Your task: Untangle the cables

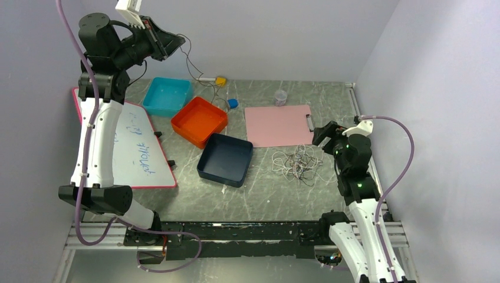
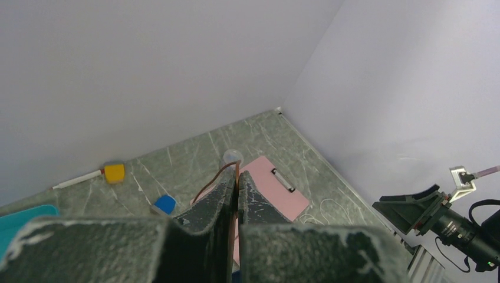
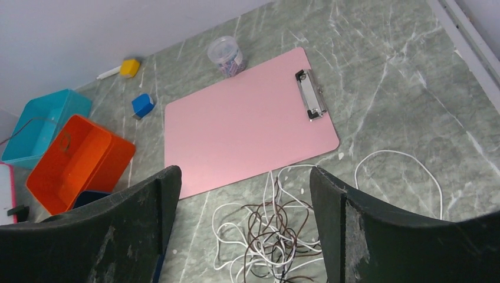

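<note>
A small tangle of white and dark brown cables (image 1: 298, 162) lies on the table just in front of the pink clipboard; it also shows in the right wrist view (image 3: 277, 230). My right gripper (image 1: 321, 134) is open and empty, hovering above and right of the tangle, which sits between and beyond its jaws (image 3: 244, 177). My left gripper (image 1: 174, 44) is raised high at the back left and shut on a thin brown cable (image 1: 191, 65). That cable hangs down toward the orange bin. In the left wrist view the cable (image 2: 212, 180) leaves the closed fingertips (image 2: 237, 177).
A teal bin (image 1: 166, 95), an orange bin (image 1: 199, 121) and a dark blue bin (image 1: 225, 159) stand in a diagonal row. A pink clipboard (image 1: 279, 125), a small jar (image 1: 281, 97), a yellow block (image 1: 220, 81), a blue block (image 1: 233, 103) and a whiteboard (image 1: 132, 147) lie around them.
</note>
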